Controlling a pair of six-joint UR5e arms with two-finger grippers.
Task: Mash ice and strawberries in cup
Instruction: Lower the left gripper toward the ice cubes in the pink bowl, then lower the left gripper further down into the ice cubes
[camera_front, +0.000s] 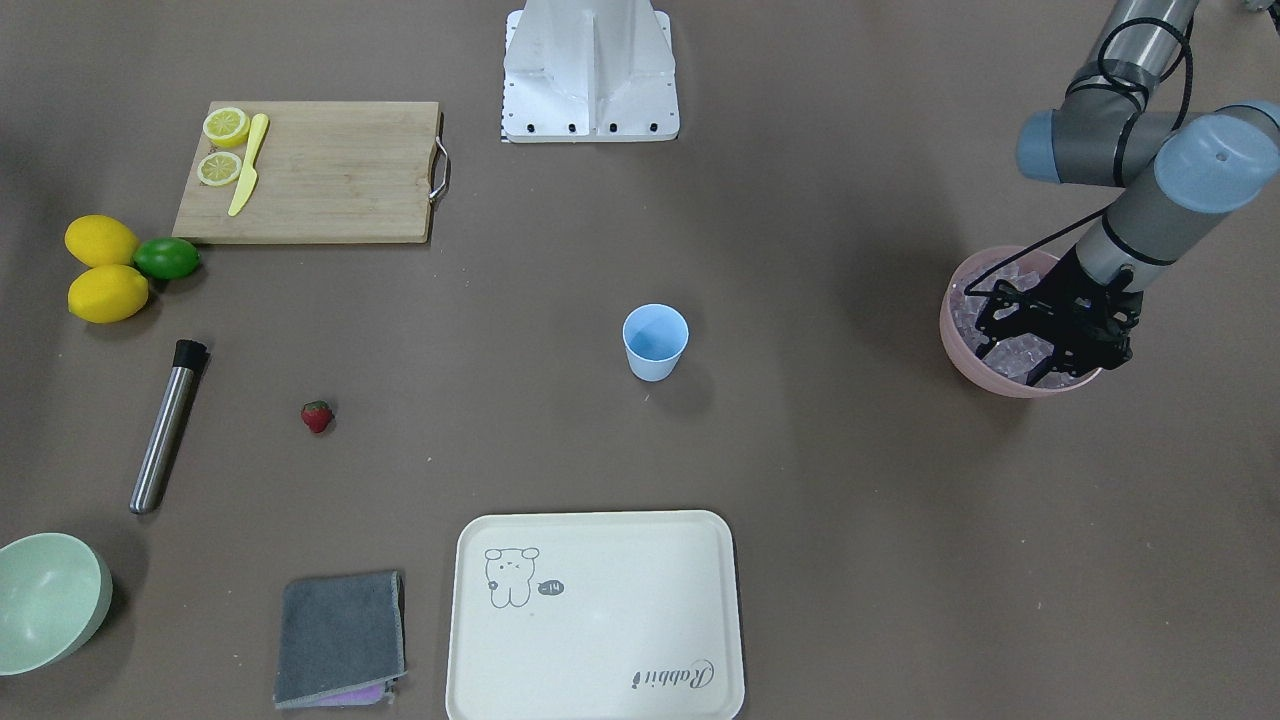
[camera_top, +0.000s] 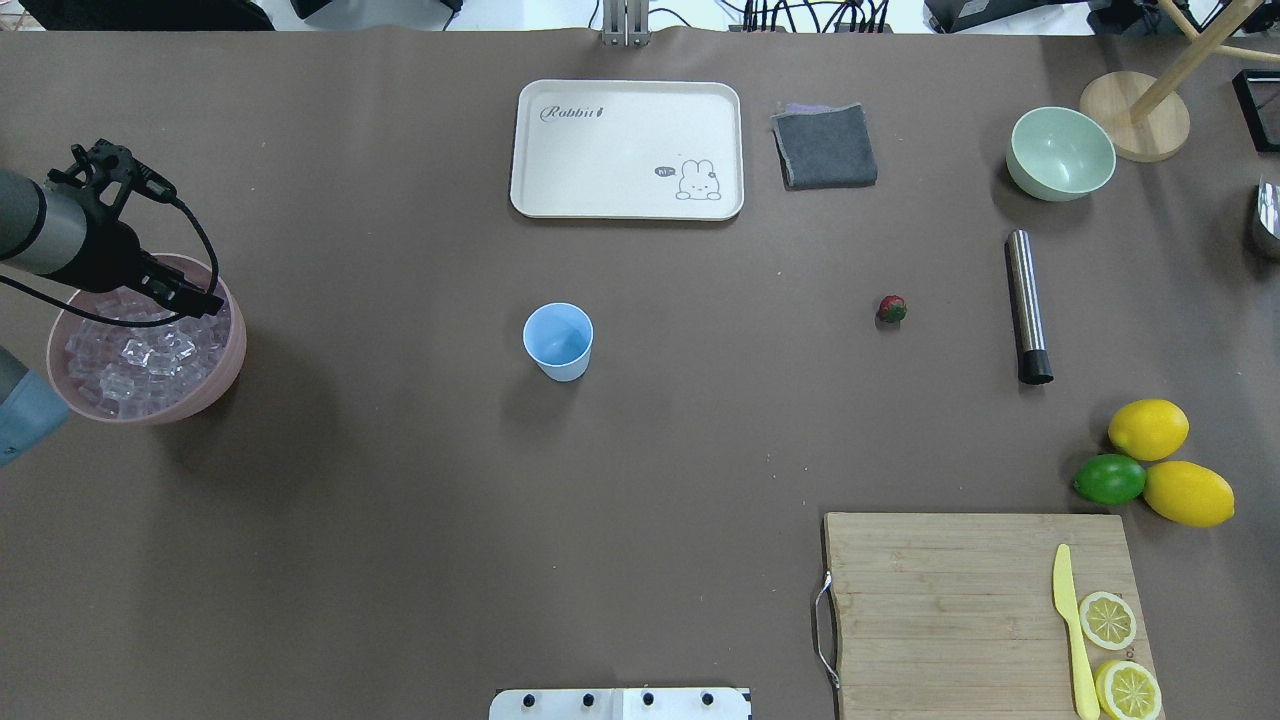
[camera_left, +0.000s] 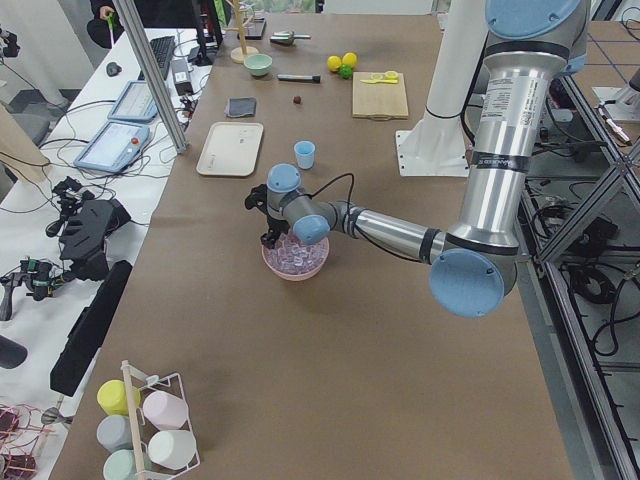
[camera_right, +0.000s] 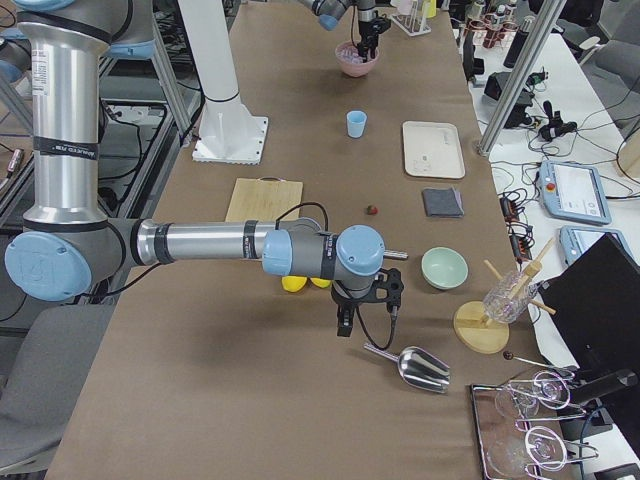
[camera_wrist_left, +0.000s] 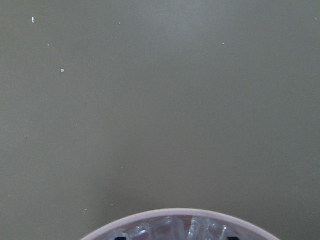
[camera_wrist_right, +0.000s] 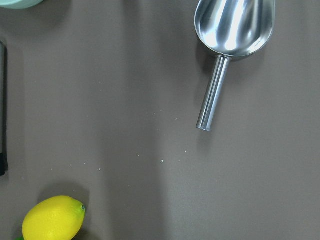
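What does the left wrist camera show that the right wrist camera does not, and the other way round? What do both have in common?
Only the left wrist view shows the rim of the pink bowl, with ice inside it.

Only the right wrist view shows a metal scoop, a lemon and an edge of the pale green bowl.

Both show bare brown table. Neither shows the cup or the strawberry.
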